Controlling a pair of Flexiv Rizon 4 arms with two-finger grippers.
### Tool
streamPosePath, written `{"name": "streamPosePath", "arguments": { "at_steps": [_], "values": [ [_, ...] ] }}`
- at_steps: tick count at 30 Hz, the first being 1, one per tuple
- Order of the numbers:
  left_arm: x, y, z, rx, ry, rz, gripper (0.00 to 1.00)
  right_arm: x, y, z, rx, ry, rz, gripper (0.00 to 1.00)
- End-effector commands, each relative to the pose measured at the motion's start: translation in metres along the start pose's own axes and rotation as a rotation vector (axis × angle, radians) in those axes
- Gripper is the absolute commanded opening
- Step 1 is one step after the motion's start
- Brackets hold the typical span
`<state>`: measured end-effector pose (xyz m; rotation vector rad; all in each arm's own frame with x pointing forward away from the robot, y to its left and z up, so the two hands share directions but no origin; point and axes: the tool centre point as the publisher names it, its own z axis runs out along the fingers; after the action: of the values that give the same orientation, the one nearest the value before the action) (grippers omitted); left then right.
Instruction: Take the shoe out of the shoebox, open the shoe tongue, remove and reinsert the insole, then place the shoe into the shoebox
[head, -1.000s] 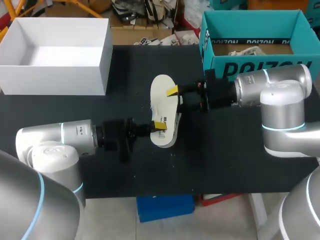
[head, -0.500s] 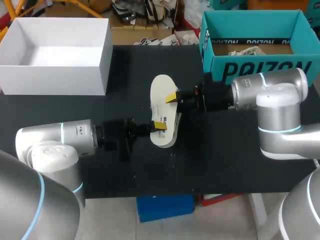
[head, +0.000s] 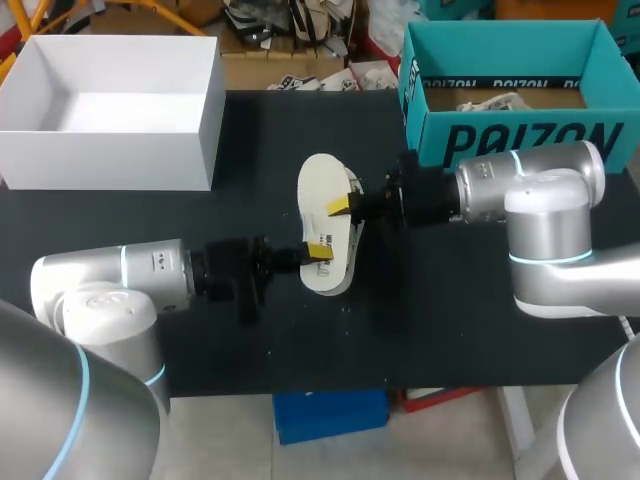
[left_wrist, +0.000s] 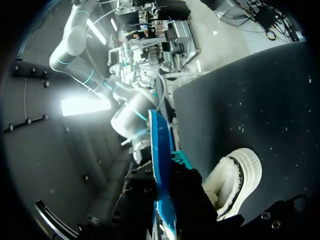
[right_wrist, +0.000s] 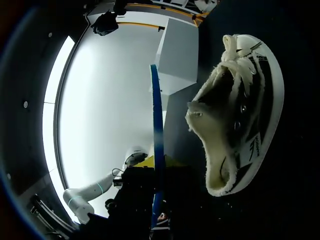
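1. The open white box (head: 110, 160) stands at the far left corner of the surface (head: 450, 320), well apart from the work.
2. My left tool (head: 318, 248) is closed down on the near end of the insole (head: 322, 185). In its wrist view the thin blue edge runs between its dark fingers.
3. The insole is out of the shoe (right_wrist: 255, 110) and held flat just above it. The shoe stands upright on the surface, directly under and beside the insole, collar gaping toward my right wrist camera.
   - I judge the insole to be light, thin and floppy, so it will bow if pushed from one end only.
   - Gripping it near one end and near the middle, as I am now, should keep it flat enough to feed in toe first.
   - The shoe looks soft in the upper and fleecy at the collar, and it will likely slide on the surface under a push. The firmest places to take it are the heel or the sole edge.
4. My right tool (head: 345, 205) is pinched on the insole's long edge. In its own view a yellow tip shows on either side of the blue line.
5. The teal shoebox (head: 520, 135) sits at the far right, open, with crumpled paper inside.
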<state>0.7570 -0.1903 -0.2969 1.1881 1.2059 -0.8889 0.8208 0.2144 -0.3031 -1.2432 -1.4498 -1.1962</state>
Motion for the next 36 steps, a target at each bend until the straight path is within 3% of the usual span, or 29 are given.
{"name": "streamPosePath", "arguments": {
  "at_steps": [1,3,4,5,9,12,15,19,24,26,28,36],
  "values": [
    [-0.001,-0.001,0.002,-0.005,0.002,0.003,0.0,-0.001,0.0,0.003,0.0,-0.001,0.0,0.0],
    [-0.001,-0.001,0.003,0.004,0.027,0.017,0.0,-0.001,0.0,0.003,0.0,-0.001,0.0,0.0],
    [-0.002,-0.002,0.004,0.009,0.052,0.031,0.22,-0.001,0.0,0.003,0.0,-0.001,0.0,0.0],
    [-0.004,-0.002,0.004,-0.005,0.084,0.04,1.0,-0.001,0.0,0.003,0.0,-0.001,0.0,0.0],
    [-0.01,-0.002,0.002,-0.006,0.259,0.117,1.0,-0.001,0.0,0.003,0.0,-0.001,0.0,0.0],
    [-0.013,0.004,-0.007,-0.013,0.513,0.18,1.0,-0.001,0.0,0.003,0.0,-0.001,0.0,0.0],
    [-0.021,0.011,-0.02,0.0,0.699,0.264,1.0,-0.001,0.0,0.003,0.0,-0.001,0.0,0.0],
    [-0.034,0.015,-0.036,0.079,0.982,0.382,1.0,-0.001,0.0,0.003,0.0,-0.001,0.0,0.0],
    [-0.049,0.015,-0.043,0.119,1.181,0.492,1.0,-0.001,0.0,0.003,0.0,-0.001,0.0,0.0],
    [-0.052,0.015,-0.044,0.137,1.316,0.552,1.0,-0.001,0.0,0.003,0.0,-0.001,0.0,0.0],
    [-0.053,0.009,-0.042,0.21,1.429,0.575,1.0,-0.001,0.0,0.003,0.0,-0.001,0.0,0.0],
    [-0.059,0.003,-0.037,0.215,1.584,0.65,1.0,-0.001,0.0,0.003,0.0,-0.001,0.0,0.0]
  ]
}}
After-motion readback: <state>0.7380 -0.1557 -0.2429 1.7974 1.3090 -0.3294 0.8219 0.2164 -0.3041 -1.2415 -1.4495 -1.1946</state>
